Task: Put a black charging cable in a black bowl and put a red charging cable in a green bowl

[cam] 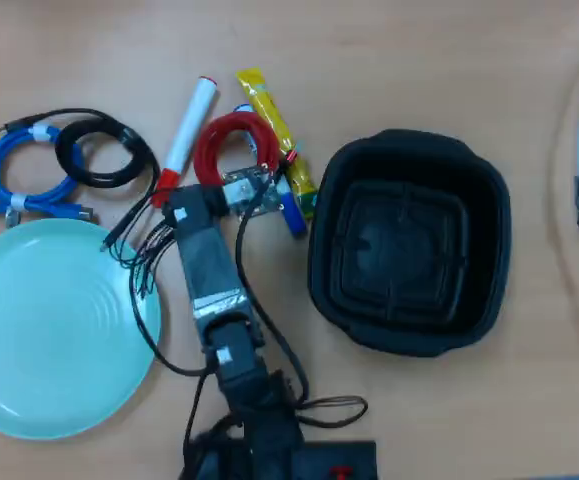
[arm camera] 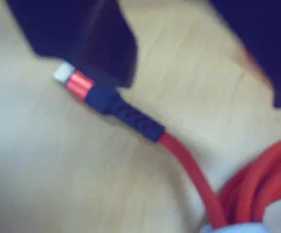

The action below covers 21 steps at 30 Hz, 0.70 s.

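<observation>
right now i hover my claw (cam: 196,204) over the red charging cable (cam: 231,140), which lies on the table above the green bowl (cam: 39,330); jaws look spread, holding nothing. next: lower, pinch the coil, lift.

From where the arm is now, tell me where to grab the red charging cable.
Grip the bundled strands of the red charging cable near the white tie, coming straight down. The ring lies flat on the table, and the thin tail with its plug would likely slip.
</observation>
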Each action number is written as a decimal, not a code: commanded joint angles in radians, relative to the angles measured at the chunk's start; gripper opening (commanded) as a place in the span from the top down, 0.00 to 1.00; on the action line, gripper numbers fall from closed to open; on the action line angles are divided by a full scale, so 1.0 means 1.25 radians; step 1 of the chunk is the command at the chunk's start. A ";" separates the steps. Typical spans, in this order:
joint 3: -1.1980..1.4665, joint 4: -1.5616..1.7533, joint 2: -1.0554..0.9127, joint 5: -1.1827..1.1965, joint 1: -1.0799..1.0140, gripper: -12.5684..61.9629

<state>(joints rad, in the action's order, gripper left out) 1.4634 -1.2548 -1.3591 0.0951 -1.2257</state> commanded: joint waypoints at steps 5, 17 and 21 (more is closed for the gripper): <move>-0.069 -0.018 -0.002 -0.216 -0.015 0.43; -0.167 -0.079 -0.007 -0.103 0.085 0.44; -0.254 -0.133 0.011 0.063 0.140 0.43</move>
<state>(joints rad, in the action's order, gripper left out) 1.2257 -1.3729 -1.3530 0.0598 -1.0830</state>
